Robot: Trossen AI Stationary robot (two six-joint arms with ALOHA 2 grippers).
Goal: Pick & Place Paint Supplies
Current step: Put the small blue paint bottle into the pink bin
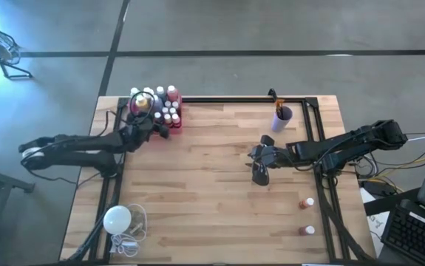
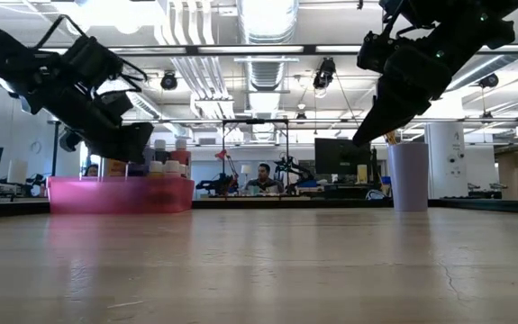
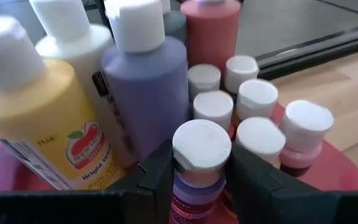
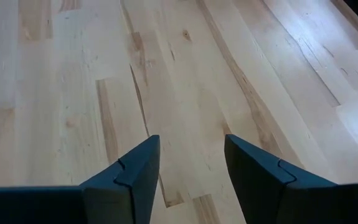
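1. Left gripper (image 3: 200, 180) is over the pink tray (image 1: 175, 122) at the table's (image 1: 212, 185) far left corner, its two fingers clamped on a small purple bottle (image 3: 198, 163) with a white cap; whether the bottle's base touches the tray cannot be told
2. Tray is packed: yellow bottle (image 3: 38, 121), big purple bottle (image 3: 144, 87), red bottle (image 3: 211, 28) and a cluster of small white-capped ones (image 3: 256, 99) stand just beside the held bottle; risk is that a finger or the bottle clips a neighbour and topples it
3. Grip sits high, just under the cap; risk the bottle pivots or slips if bumped
4. Right gripper (image 4: 191, 165) hangs near the table's middle, toward the right side, fingers apart, nothing between them, bare wood below
5. Two small brown bottles (image 1: 306, 216) lie near the right edge, close to the near corner, still to collect; round, so a nudge could roll them off
6. Purple cup (image 1: 283, 114) holding brushes (image 1: 275, 97) stands near the far edge; the right arm could knock it over
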